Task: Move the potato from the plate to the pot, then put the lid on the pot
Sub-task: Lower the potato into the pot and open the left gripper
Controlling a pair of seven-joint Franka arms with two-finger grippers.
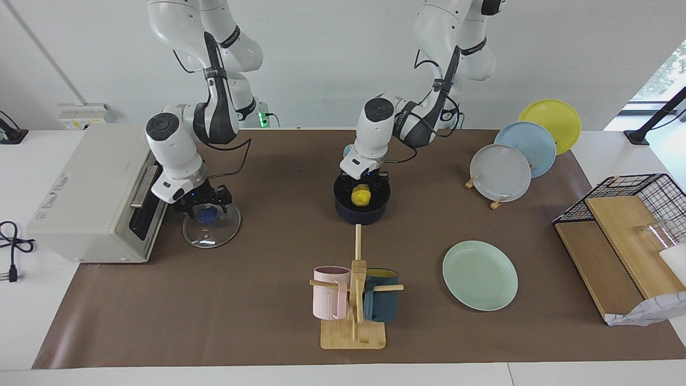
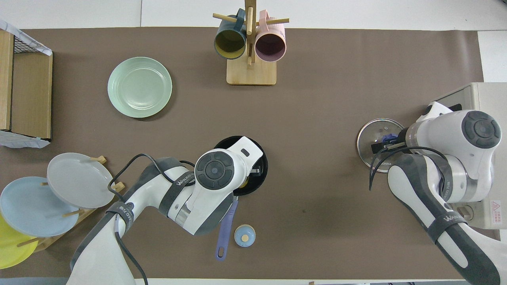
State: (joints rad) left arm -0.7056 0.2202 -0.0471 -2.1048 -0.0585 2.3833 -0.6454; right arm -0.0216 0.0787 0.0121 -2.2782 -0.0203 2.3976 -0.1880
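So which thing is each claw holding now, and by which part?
Left claw: nothing; the yellow potato is inside the navy pot. Right claw: nothing; it is open at the glass lid's blue knob.

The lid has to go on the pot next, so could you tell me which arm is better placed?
Right: the right gripper sits at the lid's knob; the left gripper is over the pot.
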